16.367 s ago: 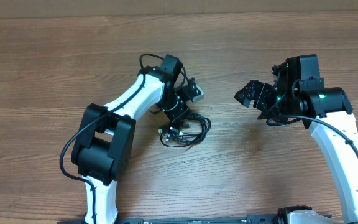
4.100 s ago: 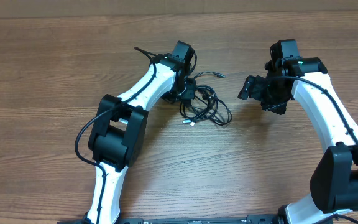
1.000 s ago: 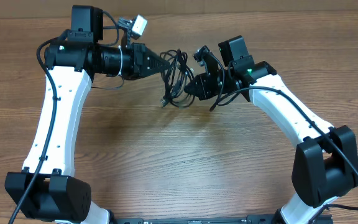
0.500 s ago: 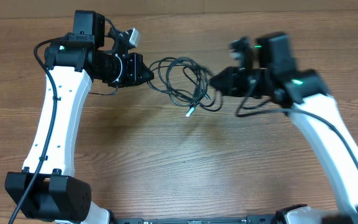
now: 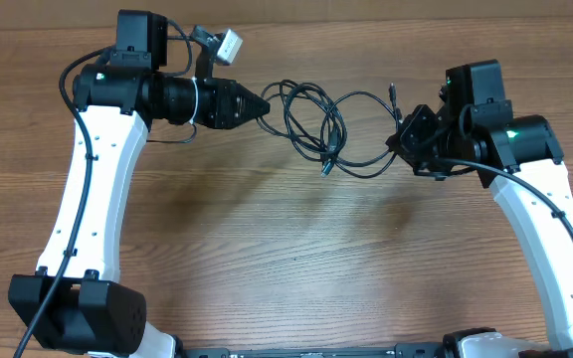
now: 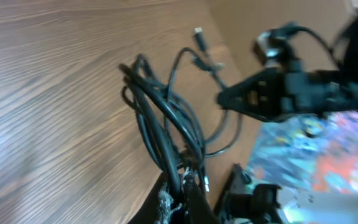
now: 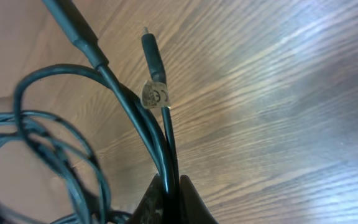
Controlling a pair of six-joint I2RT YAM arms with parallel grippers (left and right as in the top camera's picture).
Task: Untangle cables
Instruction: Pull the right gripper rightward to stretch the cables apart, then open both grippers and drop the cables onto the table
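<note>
Cables (image 5: 330, 141) strung between left pincer (image 5: 264, 104), right pincer (image 5: 399, 141)

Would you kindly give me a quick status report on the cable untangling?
Left gripper shut on cables. Right gripper shut on them too. Stretched between both, loops tangled mid-span. Nothing obstructing.

Brown wood-grain tabletop (image 5: 296, 268) fills almost the whole overhead view, its grain running left to right. Along the far edge there's a narrow, paler tan strip (image 5: 386, 10); what it's made of is hard to tell. Light falls evenly from above, with soft shadows (image 5: 217, 184) on the wood. The right wrist view catches a bright sheen (image 7: 303, 56) across the grain. The left wrist view shows a blurred blue-and-orange patterned patch (image 6: 316, 155) at the right, unidentifiable.
</note>
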